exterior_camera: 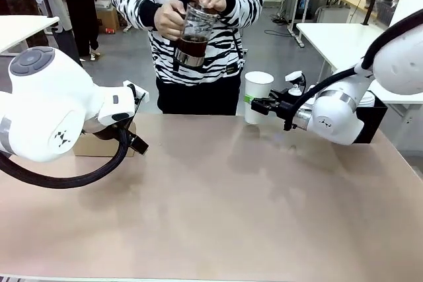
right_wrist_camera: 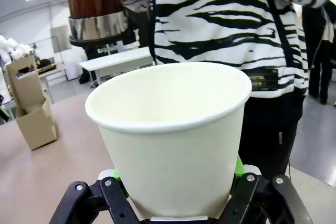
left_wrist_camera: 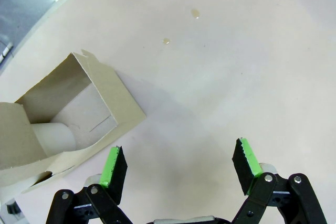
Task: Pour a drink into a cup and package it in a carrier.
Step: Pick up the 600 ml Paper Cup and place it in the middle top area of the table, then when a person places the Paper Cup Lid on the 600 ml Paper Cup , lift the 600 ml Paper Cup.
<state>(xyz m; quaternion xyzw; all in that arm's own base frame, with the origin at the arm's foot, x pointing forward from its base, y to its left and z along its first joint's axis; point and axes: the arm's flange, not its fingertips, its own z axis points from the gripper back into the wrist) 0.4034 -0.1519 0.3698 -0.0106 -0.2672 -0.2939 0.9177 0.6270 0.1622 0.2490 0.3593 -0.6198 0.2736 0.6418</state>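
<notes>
While the drink [exterior_camera: 192, 46] sits in the jug [exterior_camera: 193, 34] that the person holds above and beside the cup [exterior_camera: 258, 97], nothing looks poured yet: the right gripper [exterior_camera: 262, 105] has its jaws pinching the lidless cup upright, and the left gripper [left_wrist_camera: 178, 163] hangs with jaws spread by the carrier [left_wrist_camera: 63, 114], well apart from the cup.

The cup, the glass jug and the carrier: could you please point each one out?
cup [exterior_camera: 258, 97], front view, middle of its white wall.
glass jug [exterior_camera: 197, 28], front view, its clear glass body.
carrier [left_wrist_camera: 119, 97], left wrist view, its cardboard side wall.
</notes>
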